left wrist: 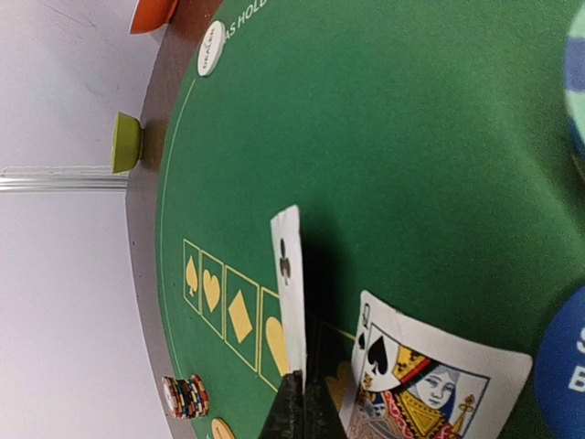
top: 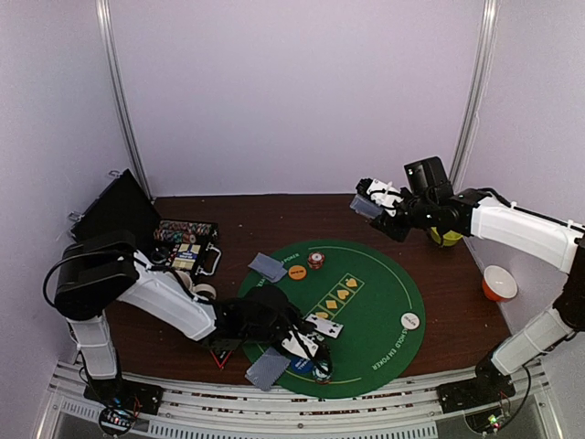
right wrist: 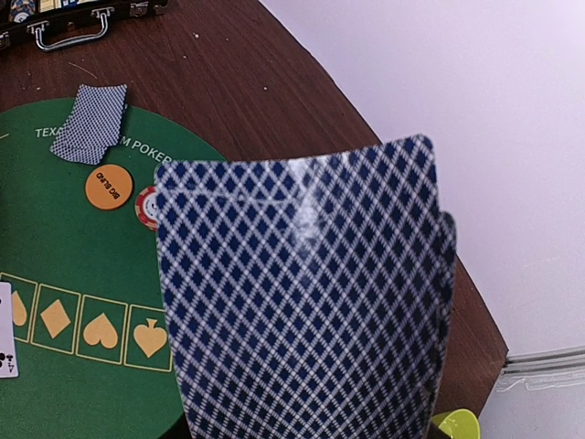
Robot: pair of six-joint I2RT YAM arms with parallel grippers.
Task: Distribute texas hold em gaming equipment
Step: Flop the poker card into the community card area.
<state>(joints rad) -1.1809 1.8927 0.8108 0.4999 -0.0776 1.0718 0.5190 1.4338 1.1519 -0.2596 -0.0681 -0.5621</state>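
Note:
My left gripper (top: pixel 306 346) is low over the green poker mat (top: pixel 375 302), shut on a club playing card (left wrist: pixel 291 283) held on edge above the felt. A queen of spades (left wrist: pixel 430 384) lies face up beside it. My right gripper (top: pixel 370 206) is raised at the back right, shut on a stack of blue-backed cards (right wrist: pixel 302 293) that hides its fingers. Face-down cards (top: pixel 268 267) lie at the mat's left, more (top: pixel 268 369) at its near edge. An orange button (top: pixel 297 271), a red-white chip stack (top: pixel 315 260) and a white button (top: pixel 409 321) sit on the mat. A blue button (left wrist: pixel 562 366) lies by the queen.
An open black chip case (top: pixel 187 242) stands at the back left. A yellow-green bowl (top: pixel 446 238) and an orange bowl (top: pixel 499 283) sit on the brown table to the right of the mat. A mug (top: pixel 206 291) stands by my left arm.

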